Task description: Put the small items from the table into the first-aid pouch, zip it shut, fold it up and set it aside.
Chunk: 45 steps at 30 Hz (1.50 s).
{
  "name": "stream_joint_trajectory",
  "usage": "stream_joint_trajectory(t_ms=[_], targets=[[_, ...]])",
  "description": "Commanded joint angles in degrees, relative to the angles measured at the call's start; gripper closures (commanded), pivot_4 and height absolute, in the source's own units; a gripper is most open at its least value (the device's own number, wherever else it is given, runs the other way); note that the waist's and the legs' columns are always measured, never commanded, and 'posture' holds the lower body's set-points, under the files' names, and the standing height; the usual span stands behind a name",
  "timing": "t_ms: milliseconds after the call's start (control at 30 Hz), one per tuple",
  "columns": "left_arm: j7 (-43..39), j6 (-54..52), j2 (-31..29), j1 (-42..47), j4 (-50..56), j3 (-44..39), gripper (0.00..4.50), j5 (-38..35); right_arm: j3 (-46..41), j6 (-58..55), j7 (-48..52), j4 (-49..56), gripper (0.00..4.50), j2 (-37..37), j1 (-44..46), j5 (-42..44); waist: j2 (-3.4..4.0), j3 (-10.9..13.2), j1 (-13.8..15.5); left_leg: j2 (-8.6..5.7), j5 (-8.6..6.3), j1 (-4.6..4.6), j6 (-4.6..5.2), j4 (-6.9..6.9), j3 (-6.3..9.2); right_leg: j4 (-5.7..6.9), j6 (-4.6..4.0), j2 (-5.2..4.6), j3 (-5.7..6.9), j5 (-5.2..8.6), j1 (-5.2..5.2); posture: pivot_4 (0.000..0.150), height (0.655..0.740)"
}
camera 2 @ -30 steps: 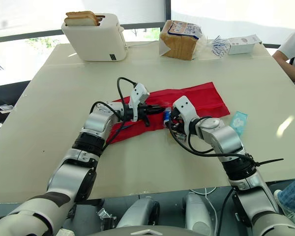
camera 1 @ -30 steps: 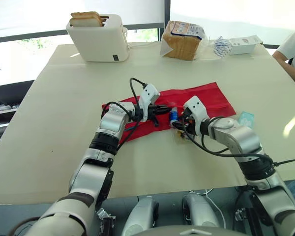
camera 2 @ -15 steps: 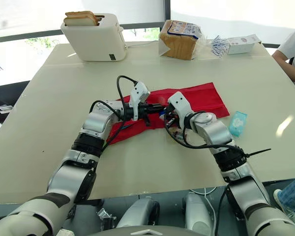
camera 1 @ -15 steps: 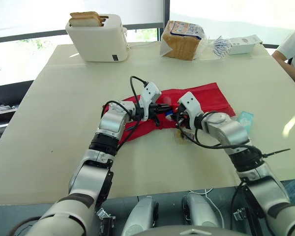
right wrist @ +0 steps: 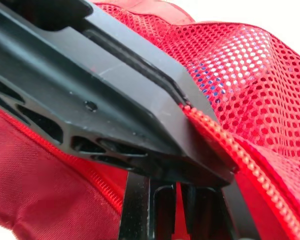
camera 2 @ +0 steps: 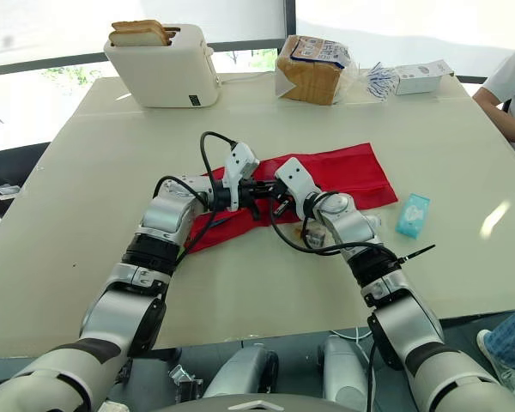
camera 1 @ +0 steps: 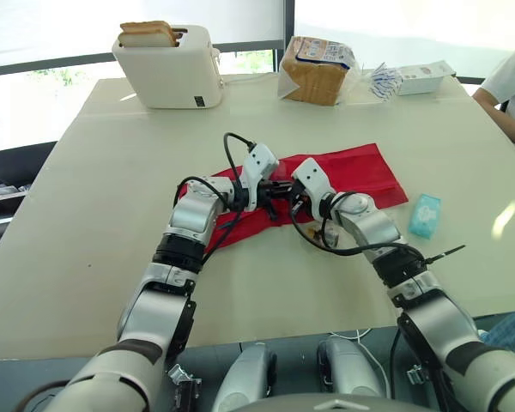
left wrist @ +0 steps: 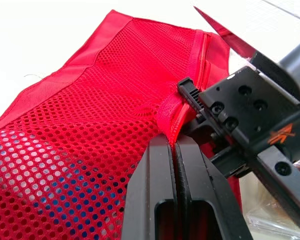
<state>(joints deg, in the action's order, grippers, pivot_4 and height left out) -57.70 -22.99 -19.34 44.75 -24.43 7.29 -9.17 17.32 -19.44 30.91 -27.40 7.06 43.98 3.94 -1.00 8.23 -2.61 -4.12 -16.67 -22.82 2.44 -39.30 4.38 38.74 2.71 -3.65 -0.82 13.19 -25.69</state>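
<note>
Currently the red first-aid pouch [camera 1: 360,172] lies flat mid-table [camera 1: 112,172]; it is soft, light mesh, likely to bunch, so hold the firmer zip hem, where the left gripper [left wrist: 171,142] jaws pinch it, right gripper [camera 1: 288,199] close alongside, grip unclear

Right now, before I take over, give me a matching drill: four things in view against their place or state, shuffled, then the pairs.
1. toaster
2. bread loaf
3. teal packet
4. left tool

A. shut on the mesh edge of the red pouch
B. flat on the table, apart from the pouch, on its right
C. bagged, at the table's far edge
D. bread slices in its slots

Pairs: 1-D, 2-C, 3-B, 4-A.
</note>
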Motion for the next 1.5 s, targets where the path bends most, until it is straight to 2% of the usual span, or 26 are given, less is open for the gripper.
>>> stream_joint_trajectory(t_ms=[33, 133, 233, 300, 367, 433, 533, 633, 667, 733, 867, 1033, 1167, 1267, 1433, 1500], targets=[[-0.39, 2.31, -0.55, -0.74, 1.55, 1.42, 4.5, 0.91, -2.62, 2.7, 1.41, 2.03, 4.37, 0.63, -0.49, 0.83, 0.0, 0.0, 0.01, 0.0, 0.0, 0.0, 0.0, 0.0, 0.0, 0.0, 0.0, 0.0, 0.0, 0.0, 0.0, 0.15, 0.74], [-0.16, 3.97, -1.02, -1.37, 0.7, 1.68, 4.5, 1.63, -3.31, -1.13, 6.04, 10.97, 3.51, 5.02, -3.91, 2.75, 0.0, 0.0, 0.32, 0.0, 0.0, 0.0, 0.0, 0.0, 0.01, -0.02, 0.0, -0.01, 0.01, 0.0, 0.01, 0.15, 0.74], [0.08, 7.04, -1.94, -1.62, -1.11, 2.23, 4.5, 2.87, -5.34, -11.18, 10.33, 26.63, 1.98, 11.34, -7.68, 7.51, 0.04, 0.03, 0.33, -0.03, 0.0, -0.07, 0.0, -0.01, 0.03, -0.07, 0.0, -0.04, 0.02, 0.0, 0.01, 0.15, 0.74], [0.31, 9.87, -2.53, -1.63, -2.19, 3.15, 4.5, 4.38, -6.62, -15.57, 11.07, 32.99, 1.03, 13.89, -9.14, 9.58, 0.04, 0.03, 0.16, -0.03, 0.0, -0.07, 0.0, -0.01, 0.03, -0.07, 0.0, -0.03, 0.02, 0.0, 0.0, 0.15, 0.74], [0.12, 14.16, -3.18, -1.83, -3.29, 4.14, 4.5, 6.05, -12.3, -15.21, 15.11, 43.79, 0.94, 20.89, -14.87, 13.14, 0.05, 0.03, 0.25, 0.03, 0.0, 0.01, 0.0, 0.05, 0.03, -0.05, 0.0, 0.05, -0.02, 0.0, 0.0, 0.15, 0.74], [-0.32, 17.62, -4.25, -1.91, -4.71, 4.77, 4.5, 7.28, -18.7, -16.57, 17.54, 52.68, 0.94, 26.04, -20.57, 17.21, 0.11, 0.07, 1.55, 0.0, -0.01, -0.08, 0.01, 0.09, 0.19, -0.17, 0.0, 0.0, 0.12, 0.0, 0.02, 0.15, 0.74], [-1.21, 22.12, -5.99, -1.0, -8.0, 4.83, 4.5, 8.34, -27.51, -12.76, 19.16, 60.86, 0.94, 30.8, -29.82, 19.59, 0.12, 0.07, 1.94, -0.07, -0.03, -0.15, 0.04, 0.02, 0.13, -0.35, 0.03, -0.05, 0.06, -0.02, 0.06, 0.15, 0.74], [-2.38, 26.44, -7.48, 0.9, -12.3, 4.36, 4.5, 8.94, -39.97, -20.05, 23.92, 67.24, 0.94, 37.33, -40.68, 28.84, 0.12, 0.08, 2.22, -0.08, -0.03, -0.02, 0.05, -0.02, 0.15, -0.34, 0.06, -0.05, 0.09, -0.04, 0.24, 0.15, 0.74], [-2.75, 27.26, -7.73, 1.75, -13.82, 4.1, 4.5, 8.86, -45.2, -21.73, 24.58, 69.05, 0.67, 38.34, -44.78, 30.65, 0.11, 0.08, 2.33, -0.08, -0.02, 0.0, 0.05, -0.02, 0.13, -0.32, 0.06, -0.05, 0.07, -0.04, 0.25, 0.15, 0.74], [-3.44, 28.78, -8.02, 3.13, -16.47, 3.77, 4.5, 8.81, -53.1, -21.77, 25.96, 71.73, 0.08, 39.64, -52.24, 31.31, 0.1, 0.08, 2.18, 0.03, -0.04, 0.18, 0.07, -0.01, 0.09, -0.32, 0.06, 0.04, 0.04, -0.04, 0.42, 0.15, 0.74], [-4.22, 30.5, -7.45, 5.02, -20.05, 3.35, 4.5, 8.81, -66.39, -21.47, 26.8, 72.33, 0.08, 38.26, -61.93, 32.05, 0.08, 0.09, 2.63, 0.03, -0.09, 0.18, 0.17, -0.01, 0.13, -0.35, 0.06, 0.04, 0.12, -0.04, 0.46, 0.15, 0.74], [-4.33, 30.78, -5.55, 6.33, -21.29, 3.24, 4.5, 8.39, -75.0, -21.94, 25.13, 72.55, 0.08, 36.15, -68.58, 34.73, 0.04, 0.11, 3.25, 0.02, -0.09, 0.2, 0.17, -0.08, 0.07, -0.34, 0.08, 0.03, 0.08, -0.05, 0.51, 0.15, 0.74], [-4.66, 30.35, -4.95, 6.21, -20.76, 3.21, 4.5, 8.41, -77.37, -20.56, 23.49, 73.01, 0.08, 33.42, -72.78, 35.15, 0.02, 0.12, 3.45, 0.02, -0.1, 0.2, 0.18, -0.09, 0.07, -0.35, 0.08, 0.02, 0.08, -0.06, 0.52, 0.15, 0.74], [-4.79, 29.59, -4.58, 6.06, -19.96, 3.21, 4.5, 8.21, -75.94, -18.72, 22.4, 72.81, 0.08, 32.4, -74.59, 33.88, 0.02, 0.13, 3.45, 0.03, -0.1, 0.2, 0.18, -0.09, 0.08, -0.36, 0.08, 0.01, 0.09, -0.05, 0.53, 0.15, 0.74], [-5.31, 28.57, -3.72, 5.75, -18.59, 3.62, 4.5, 8.1, -64.91, -20.18, 16.82, 74.32, 0.08, 36.15, -71.79, 30.55, 0.02, 0.12, 3.39, 0.03, -0.08, 0.23, 0.15, -0.1, 0.07, -0.35, 0.09, 0.01, 0.09, -0.05, 0.54, 0.15, 0.74], [-5.07, 27.77, -2.97, 5.94, -17.97, 3.57, 4.5, 7.98, -55.93, -22.87, 14.57, 72.18, 0.08, 41.17, -67.47, 27.95, 0.02, 0.13, 3.38, 0.02, -0.08, 0.23, 0.15, -0.11, 0.07, -0.35, 0.08, 0.02, 0.09, -0.05, 0.54, 0.15, 0.74]])
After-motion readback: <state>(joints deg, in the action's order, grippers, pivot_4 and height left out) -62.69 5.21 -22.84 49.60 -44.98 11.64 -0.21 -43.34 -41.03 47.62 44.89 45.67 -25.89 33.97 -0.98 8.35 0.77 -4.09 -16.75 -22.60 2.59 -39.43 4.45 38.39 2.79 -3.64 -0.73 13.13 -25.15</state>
